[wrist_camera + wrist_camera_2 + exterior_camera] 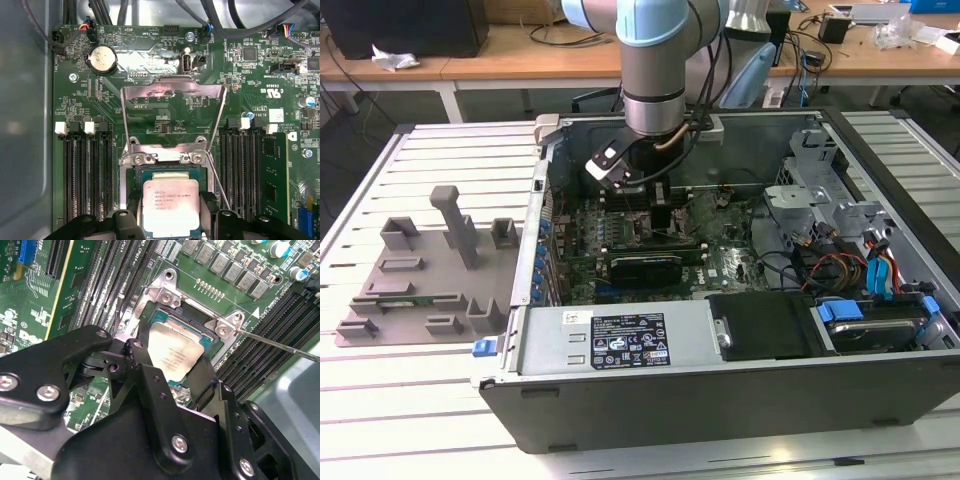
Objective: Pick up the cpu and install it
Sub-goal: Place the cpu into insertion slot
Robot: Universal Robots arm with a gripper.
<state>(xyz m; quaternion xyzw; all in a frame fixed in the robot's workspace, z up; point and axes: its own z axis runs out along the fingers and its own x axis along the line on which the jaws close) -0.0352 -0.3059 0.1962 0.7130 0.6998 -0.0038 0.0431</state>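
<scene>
The cpu [170,207], a flat square chip with a silver top, lies level over the open socket [137,180] on the green motherboard in both wrist views. My gripper [170,216] straddles it, with a black finger [131,216] against each of two opposite edges. The second wrist view has the cpu [175,352] framed by the socket's metal bracket [165,292], my gripper [172,365] shut on it. In the exterior view my gripper [655,215] reaches down into the open computer case [720,390]. I cannot tell whether the chip rests fully in the socket.
The socket's metal load plate [172,92] stands flipped open, its thin lever [220,185] beside it. Memory slots [82,175] flank the socket. A black card [645,265] lies in front of the gripper. A grey moulded tray [420,270] sits on the exterior view's left.
</scene>
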